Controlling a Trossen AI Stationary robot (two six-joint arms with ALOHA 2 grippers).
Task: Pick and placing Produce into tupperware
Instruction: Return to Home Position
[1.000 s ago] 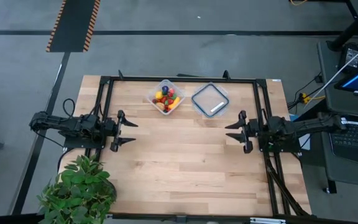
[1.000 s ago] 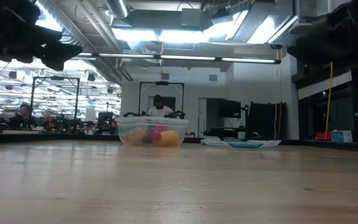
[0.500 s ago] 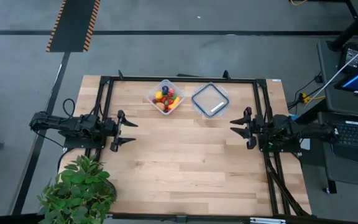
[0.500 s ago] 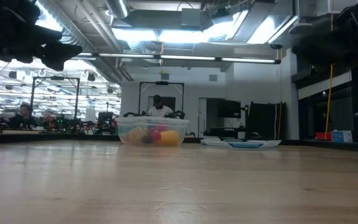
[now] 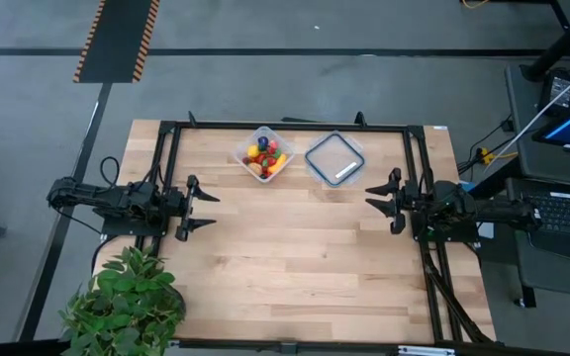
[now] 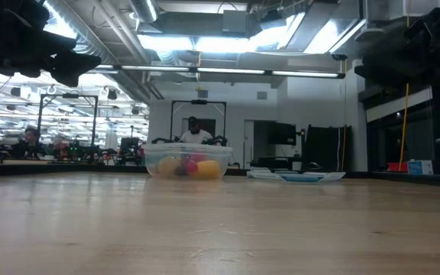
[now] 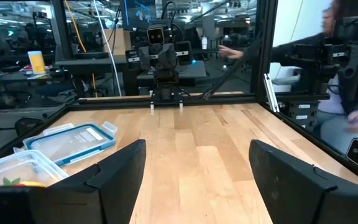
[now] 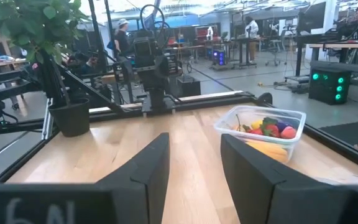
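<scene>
Tiny colourful toy produce (image 5: 264, 157) is being cradled in the small clear square plastic tub (image 5: 242, 149) near the wooden table (image 5: 295, 262) edge. Packing is judged finished (only homing left), with left gripper (image 5: 210, 210) and right gripper (image 5: 371, 198) being seen spread, empty.

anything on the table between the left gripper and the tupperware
Nothing visible: only bare table lies between the left gripper and the tupperware. The lid lies beyond the tupperware, off that path.
</scene>
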